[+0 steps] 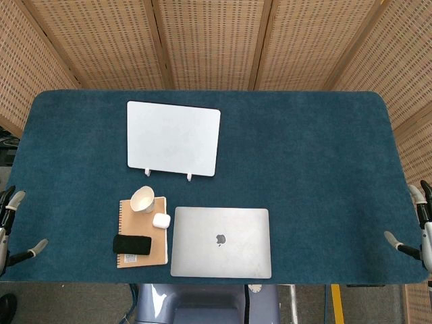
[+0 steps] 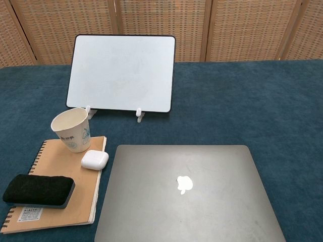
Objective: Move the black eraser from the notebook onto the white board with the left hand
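Your black eraser (image 2: 39, 190) lies flat across the near end of the spiral notebook (image 2: 55, 164), its left end hanging slightly past the bound edge, and nothing is touching it. On the far end of that same notebook you have a paper cup (image 2: 72, 129) standing upright and, just beside it toward the laptop, a small white earbud case (image 2: 95, 160) sitting at the notebook's right edge. The closed silver laptop (image 2: 189, 194) lies directly right of the notebook, their edges almost meeting. Beyond both, the white board (image 2: 122, 73) stands propped on two small white feet, leaning back, with its face toward you; it is well apart from the eraser, with the cup between them. Everything rests on the blue carpeted bench (image 1: 317, 148). Your left hand (image 1: 15, 226) shows only at the left border of the head view, above the bench edge and well away from the notebook; its fingers are apart and it holds nothing. Your right hand (image 1: 418, 226) sits at the opposite border in the same manner, fingers spread and empty, far from everything on the bench. Neither hand appears in the chest view.
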Robot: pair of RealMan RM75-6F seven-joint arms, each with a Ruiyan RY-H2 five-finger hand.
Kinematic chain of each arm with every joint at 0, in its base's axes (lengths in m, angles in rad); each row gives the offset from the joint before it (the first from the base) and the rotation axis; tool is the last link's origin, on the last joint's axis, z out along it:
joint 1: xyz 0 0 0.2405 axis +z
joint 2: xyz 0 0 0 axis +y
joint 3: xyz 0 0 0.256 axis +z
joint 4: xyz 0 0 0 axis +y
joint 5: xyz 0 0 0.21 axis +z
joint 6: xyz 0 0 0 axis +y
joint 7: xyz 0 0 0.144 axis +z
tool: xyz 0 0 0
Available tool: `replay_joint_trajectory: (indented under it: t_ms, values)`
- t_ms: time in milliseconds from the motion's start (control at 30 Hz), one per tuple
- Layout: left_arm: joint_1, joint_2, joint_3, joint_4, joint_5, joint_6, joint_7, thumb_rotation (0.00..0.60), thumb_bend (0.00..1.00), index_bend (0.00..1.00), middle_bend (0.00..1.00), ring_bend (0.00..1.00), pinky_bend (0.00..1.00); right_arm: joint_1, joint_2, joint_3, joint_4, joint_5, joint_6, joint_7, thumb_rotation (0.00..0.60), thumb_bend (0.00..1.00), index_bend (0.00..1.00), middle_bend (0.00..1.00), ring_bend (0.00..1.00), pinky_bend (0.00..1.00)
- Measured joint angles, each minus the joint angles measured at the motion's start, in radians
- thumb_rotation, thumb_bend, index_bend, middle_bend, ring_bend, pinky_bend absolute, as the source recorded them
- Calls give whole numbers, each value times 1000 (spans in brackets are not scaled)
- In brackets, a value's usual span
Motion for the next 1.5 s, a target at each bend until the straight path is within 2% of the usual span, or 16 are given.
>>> replay_joint_trajectory:
  t_ms: [300,433,567,667,867,1000,1200,1367,1500]
  values:
    - [3,1,3,0,4,0,-5,600,0,0,0,0,0,-2,2,0,0,0,-2,10,600,0,0,0,0,0]
    - [-7,16,30,-3,36,-34,-31,600,0,0,0,0,0,0,2,-3,-3,-8,-3,8,600,0,0,0,0,0]
    - [-42,38,83,-3,118,-121,-72,600,0,0,0,0,0,4,0,-7,-7,-11,-13,2,600,0,0,0,0,0]
    - [-76,22,112,2,180,-198,-59,600,0,0,0,0,0,5,0,-8,-8,-9,-18,3,600,0,0,0,0,0]
    - [-140,-36,137,-29,179,-364,36,600,0,0,0,0,26,10,11,-11,-4,-5,-42,39,600,0,0,0,0,0]
    - [-181,-81,124,-69,127,-456,133,600,0,19,45,27,105,15,17,-11,0,0,-56,58,600,0,0,0,0,0]
    - [-243,-155,66,-129,-77,-582,318,600,0,149,171,134,206,21,21,-15,4,1,-71,68,600,0,0,0,0,0]
    - [-289,-230,27,-150,-200,-625,447,600,0,165,185,147,219,26,22,-13,5,12,-87,68,600,0,0,0,0,0]
    - [-314,-267,16,-146,-263,-639,510,600,0,227,274,226,269,27,23,-11,6,17,-89,72,600,0,0,0,0,0]
